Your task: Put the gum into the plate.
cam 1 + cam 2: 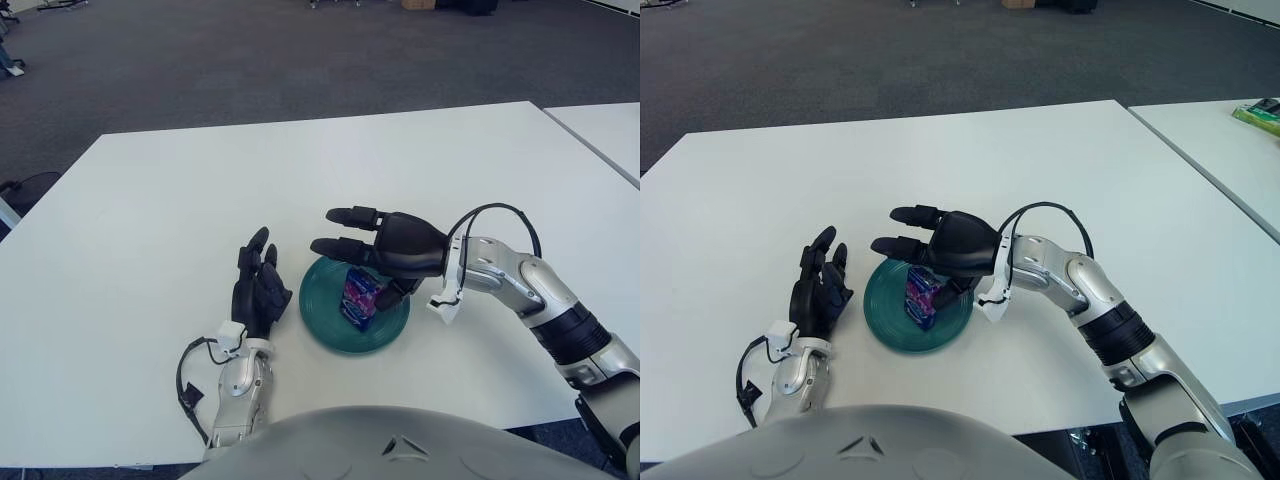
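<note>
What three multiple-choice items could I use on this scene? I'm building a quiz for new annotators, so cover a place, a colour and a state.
1. Where is the gum box?
A. On the bare table left of the plate
B. In the plate
C. On the floor

2. What colour is the plate?
A. Red
B. Yellow
C. Dark green

3. How is the right robot hand?
A. Fingers spread open above the plate, holding nothing
B. Clamped around the gum box
C. Pressed flat on the table's far edge

Answers:
1 B: the gum box stands inside the plate.
2 C: the plate's rim and bare floor show dark green against the white table.
3 A: the right robot hand has its fingers stretched out over the plate, clear of the box. The left robot hand shows left of the plate, idle.
</note>
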Motion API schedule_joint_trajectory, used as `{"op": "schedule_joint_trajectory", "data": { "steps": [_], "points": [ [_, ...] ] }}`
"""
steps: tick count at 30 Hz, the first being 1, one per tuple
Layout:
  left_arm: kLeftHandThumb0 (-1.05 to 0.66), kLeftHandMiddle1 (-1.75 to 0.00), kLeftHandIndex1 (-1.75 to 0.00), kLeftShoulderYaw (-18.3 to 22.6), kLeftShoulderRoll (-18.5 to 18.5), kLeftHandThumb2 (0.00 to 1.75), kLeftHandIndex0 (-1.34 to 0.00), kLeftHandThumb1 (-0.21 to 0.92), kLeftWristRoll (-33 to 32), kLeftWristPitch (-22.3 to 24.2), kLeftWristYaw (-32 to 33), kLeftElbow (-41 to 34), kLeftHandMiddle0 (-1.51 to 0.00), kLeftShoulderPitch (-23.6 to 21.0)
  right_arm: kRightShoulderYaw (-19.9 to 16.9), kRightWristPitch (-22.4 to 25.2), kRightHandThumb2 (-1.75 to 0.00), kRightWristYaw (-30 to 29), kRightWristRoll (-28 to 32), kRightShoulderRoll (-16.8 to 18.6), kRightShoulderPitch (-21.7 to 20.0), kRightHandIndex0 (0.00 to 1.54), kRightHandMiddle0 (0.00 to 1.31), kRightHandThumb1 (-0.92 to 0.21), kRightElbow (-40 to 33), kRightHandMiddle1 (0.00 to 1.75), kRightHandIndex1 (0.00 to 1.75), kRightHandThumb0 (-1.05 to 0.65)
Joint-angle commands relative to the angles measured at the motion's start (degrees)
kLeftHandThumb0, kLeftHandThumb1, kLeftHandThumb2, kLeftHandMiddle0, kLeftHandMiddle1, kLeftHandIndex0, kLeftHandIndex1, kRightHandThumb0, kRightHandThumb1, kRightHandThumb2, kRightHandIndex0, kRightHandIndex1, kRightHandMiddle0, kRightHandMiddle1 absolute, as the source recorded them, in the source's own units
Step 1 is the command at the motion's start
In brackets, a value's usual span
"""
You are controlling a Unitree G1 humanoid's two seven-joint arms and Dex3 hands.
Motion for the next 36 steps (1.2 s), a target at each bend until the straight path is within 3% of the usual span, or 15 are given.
{"op": "schedule_joint_trajectory", "data": {
  "steps": [1, 9, 14, 19, 32, 36],
  "points": [
    [-0.95, -0.01, -0.6, 0.7, -1.8, 0.91, 0.0, 0.92, -1.1, 2.3, -0.3, 2.6, -0.28, 0.1, -1.3, 2.5, -0.99, 1.5, 2.7, 0.5, 1.1, 0.0, 0.0, -0.92, -1.3, 0.0, 0.0, -1.05],
    [-0.93, -0.02, -0.63, 0.9, -2.4, 0.89, -0.02, 0.92, -2.5, 1.9, -0.9, 3.0, -0.3, 1.1, -3.8, 10.4, -0.99, 3.4, 7.2, 2.8, 4.5, 0.0, 0.0, -0.92, -4.3, 0.0, 0.0, -1.05],
    [-0.93, -0.02, -0.65, -0.8, -3.0, 0.89, -0.06, 0.92, 1.0, 1.8, 1.8, 0.5, -0.33, 3.0, -7.8, 19.7, -1.0, 8.0, 16.7, 4.0, 5.1, 0.0, 0.0, -0.92, -5.9, 0.0, 0.0, -1.05],
    [-0.96, -0.01, -0.65, -1.6, -1.8, 0.91, -0.03, 0.92, 3.3, 5.8, 2.8, -2.6, -0.31, 3.7, -11.4, 26.7, -0.98, 13.5, 23.8, 2.4, 5.2, 0.0, 0.0, -0.92, -9.4, 0.0, 0.0, -1.05],
    [-0.96, 0.0, -0.65, -3.1, -0.8, 0.96, -0.01, 0.92, 4.4, 12.6, 2.7, -10.2, -0.3, 6.1, -14.2, 35.5, -0.97, 16.0, 26.2, 1.5, 8.4, 0.0, 0.0, -0.92, -13.6, 0.0, 0.0, -1.05],
    [-0.96, 0.0, -0.65, -3.7, -0.8, 0.97, -0.01, 0.92, 4.2, 13.3, 2.5, -11.5, -0.3, 6.6, -15.2, 33.8, -0.99, 14.5, 27.3, 1.3, 10.7, 0.0, 0.0, -0.92, -10.7, 0.0, 0.0, -1.05]
  ]
}}
